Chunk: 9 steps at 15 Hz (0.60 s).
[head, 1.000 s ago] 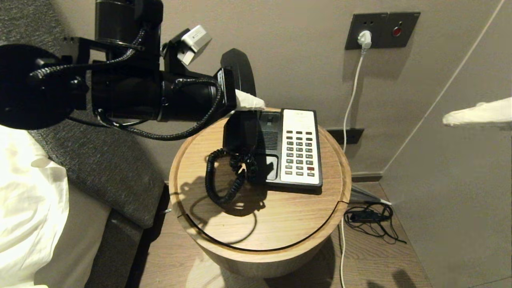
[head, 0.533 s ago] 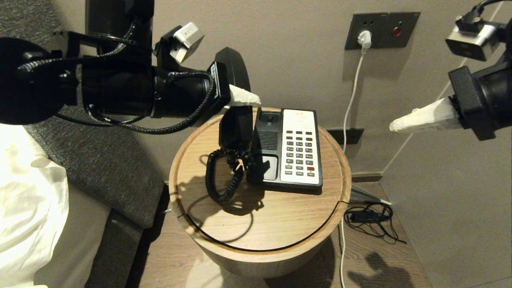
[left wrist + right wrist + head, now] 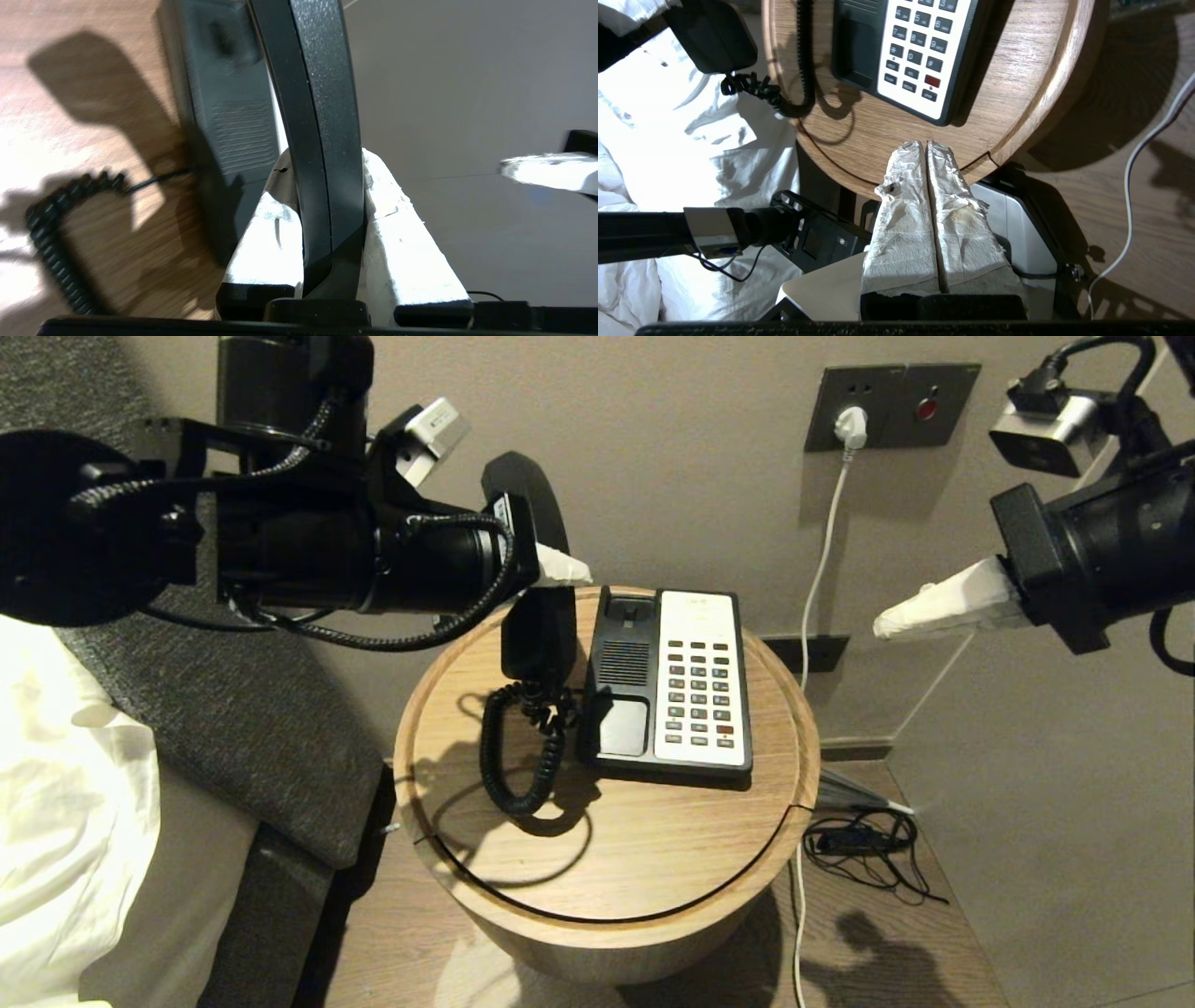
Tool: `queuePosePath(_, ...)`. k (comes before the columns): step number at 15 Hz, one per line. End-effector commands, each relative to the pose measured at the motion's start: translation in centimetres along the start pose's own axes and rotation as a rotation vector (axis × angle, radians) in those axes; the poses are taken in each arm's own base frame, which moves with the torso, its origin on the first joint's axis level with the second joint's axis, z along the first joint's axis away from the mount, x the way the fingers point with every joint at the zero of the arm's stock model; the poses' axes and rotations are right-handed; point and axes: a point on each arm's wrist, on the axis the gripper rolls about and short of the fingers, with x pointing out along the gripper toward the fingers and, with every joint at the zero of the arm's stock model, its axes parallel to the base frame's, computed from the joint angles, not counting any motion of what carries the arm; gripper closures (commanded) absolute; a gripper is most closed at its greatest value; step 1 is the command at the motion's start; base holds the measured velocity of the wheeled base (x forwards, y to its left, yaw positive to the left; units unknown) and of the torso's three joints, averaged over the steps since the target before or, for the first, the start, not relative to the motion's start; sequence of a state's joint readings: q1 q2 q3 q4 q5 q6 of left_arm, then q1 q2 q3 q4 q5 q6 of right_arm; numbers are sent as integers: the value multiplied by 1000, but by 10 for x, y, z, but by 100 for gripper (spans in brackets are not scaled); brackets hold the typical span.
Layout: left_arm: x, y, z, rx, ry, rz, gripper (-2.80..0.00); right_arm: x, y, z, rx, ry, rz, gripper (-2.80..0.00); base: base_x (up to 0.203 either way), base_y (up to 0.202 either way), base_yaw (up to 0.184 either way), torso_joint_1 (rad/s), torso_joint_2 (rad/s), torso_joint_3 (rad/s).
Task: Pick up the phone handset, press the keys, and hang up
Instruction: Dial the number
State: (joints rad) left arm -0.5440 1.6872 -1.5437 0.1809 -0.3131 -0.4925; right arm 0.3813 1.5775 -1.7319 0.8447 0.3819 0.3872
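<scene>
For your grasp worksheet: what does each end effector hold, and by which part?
The left end effector grips the black plastic phone handset around its middle. The right end effector holds nothing.

Round wooden side table (image 3: 653, 859) centre frame. Wall socket plate (image 3: 892, 406) upper right, white plug (image 3: 850, 427) in it, white cable (image 3: 822, 569) hanging down. Black cord bundle (image 3: 864, 845) on floor, lower right. White bedding (image 3: 65, 831) lower left.
</scene>
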Motion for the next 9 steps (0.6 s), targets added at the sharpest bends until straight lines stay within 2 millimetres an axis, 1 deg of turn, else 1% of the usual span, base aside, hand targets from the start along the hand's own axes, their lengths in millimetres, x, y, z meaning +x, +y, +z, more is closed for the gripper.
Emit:
queuePosePath(1,3,2,-3,-10,14,3,0,13,-4,3,15,29,-10,0,0,0,0,0,0,0)
queuePosePath(2,5,3,-2,-16,13,1,0,16,-4,4,14,33,-10,0,0,0,0,0,0,0)
queuePosePath(3,8,3,-1,-33,8,-1,0,25,-6,6,14,48,-11,0,0,0,0,0,0,0)
queuePosePath(5,3,0,1,-31,-2,-14,0,48,-13,12,21,81,-23,0,0,0,0,0,0,0)
queuePosePath(9,-5,-4,1,-26,-8,-29,0,82,-20,22,32,122,-25,0,0,0,0,0,0,0)
